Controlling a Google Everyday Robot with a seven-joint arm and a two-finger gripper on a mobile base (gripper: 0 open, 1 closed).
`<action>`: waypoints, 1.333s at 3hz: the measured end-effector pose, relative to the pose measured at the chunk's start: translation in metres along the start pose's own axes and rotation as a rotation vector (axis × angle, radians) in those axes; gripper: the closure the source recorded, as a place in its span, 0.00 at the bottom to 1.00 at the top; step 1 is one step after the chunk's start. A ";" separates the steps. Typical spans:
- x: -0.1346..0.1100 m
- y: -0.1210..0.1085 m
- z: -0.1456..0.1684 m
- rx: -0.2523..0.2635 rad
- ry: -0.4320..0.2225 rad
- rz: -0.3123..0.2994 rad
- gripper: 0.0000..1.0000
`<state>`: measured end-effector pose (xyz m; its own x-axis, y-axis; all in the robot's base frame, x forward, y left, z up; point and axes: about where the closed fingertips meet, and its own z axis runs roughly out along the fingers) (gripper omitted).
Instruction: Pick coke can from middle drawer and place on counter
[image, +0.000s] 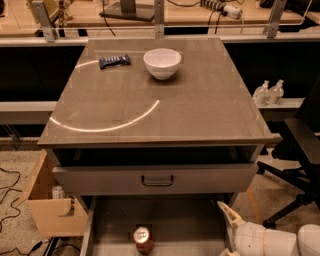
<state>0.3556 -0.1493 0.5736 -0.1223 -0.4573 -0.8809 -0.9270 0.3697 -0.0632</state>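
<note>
Coke can (143, 240) stands upright on the middle drawer (186, 223) floor. Your end effector (226, 233) hangs off to the can's right, fingers apart, so you'd likely reach leftward.

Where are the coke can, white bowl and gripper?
coke can (143, 240): camera view, middle of its body, in the middle drawer (185, 225).
white bowl (162, 67): camera view, front outer wall.
gripper (223, 228): camera view, bottom right, midway between its open fingertips.

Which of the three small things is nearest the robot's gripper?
The coke can, upright in the middle drawer, left of the gripper at lower right; bowl and snack bar lie far off on the counter.
</note>
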 end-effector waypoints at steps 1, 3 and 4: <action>0.011 -0.001 0.038 -0.019 -0.013 -0.020 0.00; 0.026 0.006 0.124 -0.123 -0.093 -0.064 0.00; 0.030 0.012 0.165 -0.160 -0.181 -0.064 0.00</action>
<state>0.3993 -0.0250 0.4687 -0.0098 -0.3175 -0.9482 -0.9770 0.2052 -0.0586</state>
